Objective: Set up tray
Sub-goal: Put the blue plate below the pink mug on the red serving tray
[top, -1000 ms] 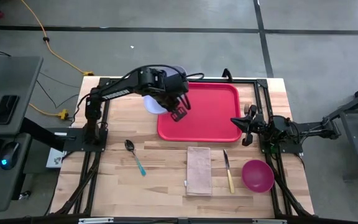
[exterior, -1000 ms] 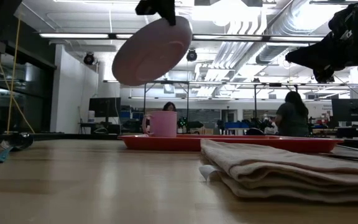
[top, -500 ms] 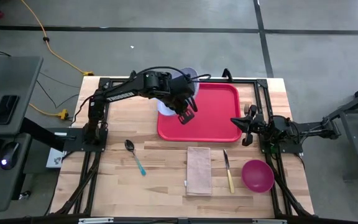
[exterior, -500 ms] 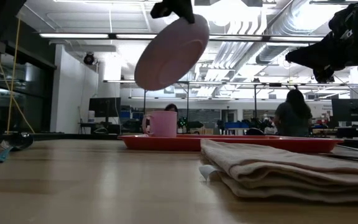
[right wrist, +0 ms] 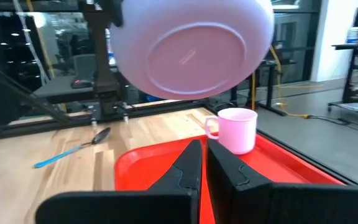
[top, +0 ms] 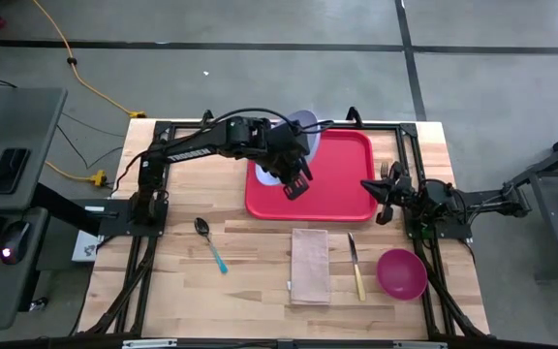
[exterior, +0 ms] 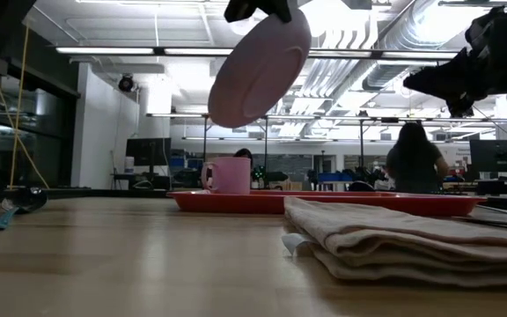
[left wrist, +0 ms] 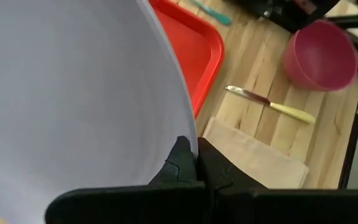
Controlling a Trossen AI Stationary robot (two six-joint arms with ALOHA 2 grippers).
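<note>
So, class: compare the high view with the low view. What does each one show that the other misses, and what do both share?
Only the high view shows the knife and the pink bowl.

Only the low view shows the pink mug standing on the tray, and a person in the room behind.

Both show the red tray, the tilted plate held above it, the folded napkin, and the right gripper, shut and waiting at the table's right side.

The tray [top: 342, 189] is bright red, the plate [right wrist: 191, 46] pale lilac. The mug [right wrist: 236, 129] is pink, the bowl [top: 401, 273] magenta, the napkin [top: 310, 265] tan.
</note>
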